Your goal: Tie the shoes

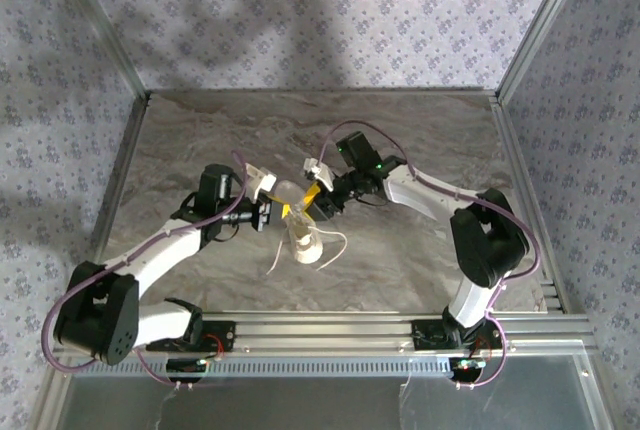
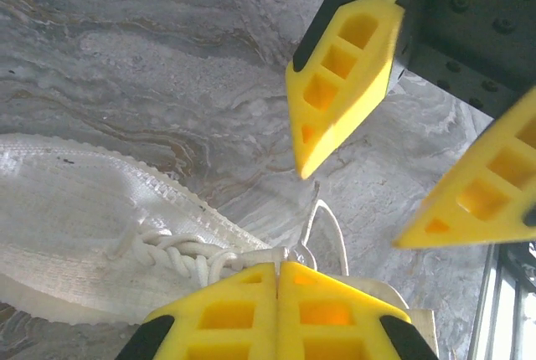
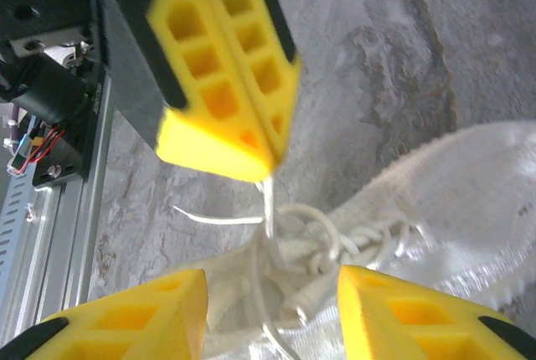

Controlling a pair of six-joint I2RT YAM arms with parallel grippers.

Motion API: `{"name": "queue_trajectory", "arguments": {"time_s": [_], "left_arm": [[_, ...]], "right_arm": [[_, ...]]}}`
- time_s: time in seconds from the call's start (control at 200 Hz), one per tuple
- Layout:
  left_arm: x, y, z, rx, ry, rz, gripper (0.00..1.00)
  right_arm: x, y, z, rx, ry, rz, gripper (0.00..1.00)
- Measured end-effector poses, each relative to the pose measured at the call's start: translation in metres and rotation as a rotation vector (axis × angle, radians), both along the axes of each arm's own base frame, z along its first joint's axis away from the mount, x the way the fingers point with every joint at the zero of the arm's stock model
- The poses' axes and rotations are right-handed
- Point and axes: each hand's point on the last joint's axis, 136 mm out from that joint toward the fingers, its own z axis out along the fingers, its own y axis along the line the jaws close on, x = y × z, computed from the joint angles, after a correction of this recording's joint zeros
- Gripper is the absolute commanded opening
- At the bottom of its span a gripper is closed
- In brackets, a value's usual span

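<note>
1 small white knit sneaker (image 2: 75, 226), lying on grey marbled worktop (image 1: 200, 150), thin white laces (image 3: 310, 243) loosely knotted, 1 strand pulled upward

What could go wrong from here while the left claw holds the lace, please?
The left claw pinches the thin lace only at its tip, so a pull may slip it free. The open right claw straddles loose loops and could close on the wrong strand. Nothing pins the sneaker, so tugging may drag it.

White sneaker (image 2: 75, 209), grey marbled table (image 2: 167, 59)
</note>
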Motion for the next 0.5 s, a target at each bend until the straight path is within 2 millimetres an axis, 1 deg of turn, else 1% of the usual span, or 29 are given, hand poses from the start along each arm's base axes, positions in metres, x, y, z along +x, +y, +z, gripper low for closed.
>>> {"name": "queue_trajectory", "arguments": {"time_s": [0.09, 0.18, 0.255, 0.32, 0.5], "left_arm": [[-0.001, 0.001, 0.002, 0.005, -0.012, 0.001, 0.0], [-0.002, 0.002, 0.004, 0.008, -0.022, 0.003, 0.0], [-0.002, 0.003, 0.005, 0.008, -0.028, 0.003, 0.0], [-0.003, 0.003, 0.006, 0.01, -0.036, 0.002, 0.0], [-0.004, 0.004, 0.01, 0.013, -0.059, -0.002, 0.0]], "right_arm": [[0.007, -0.003, -0.006, -0.03, 0.033, -0.022, 0.46], [0.019, 0.005, -0.014, -0.053, 0.069, -0.029, 0.48], [0.024, 0.012, -0.02, -0.062, 0.1, -0.021, 0.49], [0.024, 0.018, -0.028, -0.07, 0.129, -0.009, 0.5], [0.015, 0.028, -0.045, -0.102, 0.192, 0.031, 0.5]]}}
